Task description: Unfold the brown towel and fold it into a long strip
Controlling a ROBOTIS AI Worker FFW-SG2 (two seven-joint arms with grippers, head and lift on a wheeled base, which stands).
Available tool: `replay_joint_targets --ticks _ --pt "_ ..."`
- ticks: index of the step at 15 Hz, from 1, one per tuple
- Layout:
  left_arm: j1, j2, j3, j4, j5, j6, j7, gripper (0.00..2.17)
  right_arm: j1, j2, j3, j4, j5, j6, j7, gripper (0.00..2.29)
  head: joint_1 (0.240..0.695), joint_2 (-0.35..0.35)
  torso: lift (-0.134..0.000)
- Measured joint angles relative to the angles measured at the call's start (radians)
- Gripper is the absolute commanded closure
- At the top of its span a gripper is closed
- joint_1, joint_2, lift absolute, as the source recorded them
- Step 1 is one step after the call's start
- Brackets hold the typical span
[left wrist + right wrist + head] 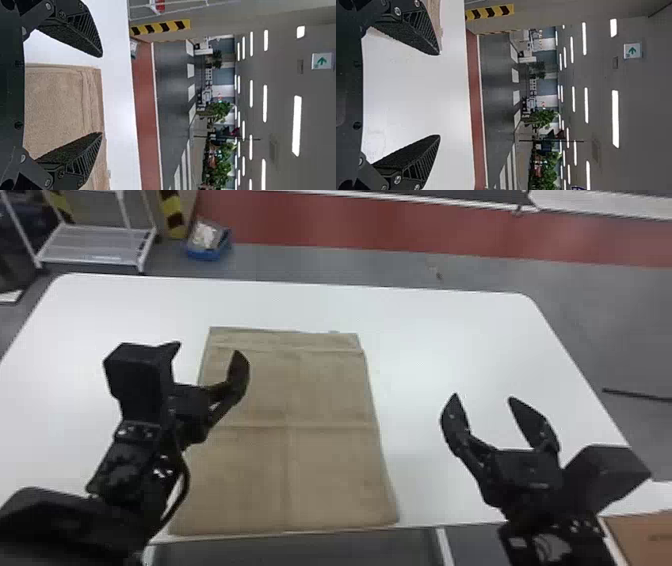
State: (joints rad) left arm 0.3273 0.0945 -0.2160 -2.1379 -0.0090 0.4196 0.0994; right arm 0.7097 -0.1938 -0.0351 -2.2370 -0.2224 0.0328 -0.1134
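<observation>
Head view, and from my seat I see a white cart [100,242] on the floor beyond and left of the brown towel [310,475]. My left gripper [209,348] hangs at the towel's far left part, fingers spread and empty. The towel lies flat and opened out on the white table [450,330], creases crossing it, its near edge along the table's near edge. Right of the towel, well apart, I have my right gripper [483,396] above the table, its fingers also parted and empty.

2 black arms [132,470], silver screws [397,179], curving black cable [186,480]
</observation>
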Motion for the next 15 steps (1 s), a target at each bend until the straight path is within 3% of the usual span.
replay_joint_targets --ticks 5,15 --pt "-0.185 -0.002 -0.027 0.099 -0.010 0.219 -0.103 0.21 -0.012 0.002 0.000 0.020 0.000 0.000 0.000 0.14 0.695 -0.185 -0.123" --pt "-0.470 -0.006 -0.026 0.436 -0.027 0.301 -0.240 0.27 -0.030 0.007 -0.005 0.054 0.001 0.000 0.000 0.14 0.695 -0.180 -0.123"
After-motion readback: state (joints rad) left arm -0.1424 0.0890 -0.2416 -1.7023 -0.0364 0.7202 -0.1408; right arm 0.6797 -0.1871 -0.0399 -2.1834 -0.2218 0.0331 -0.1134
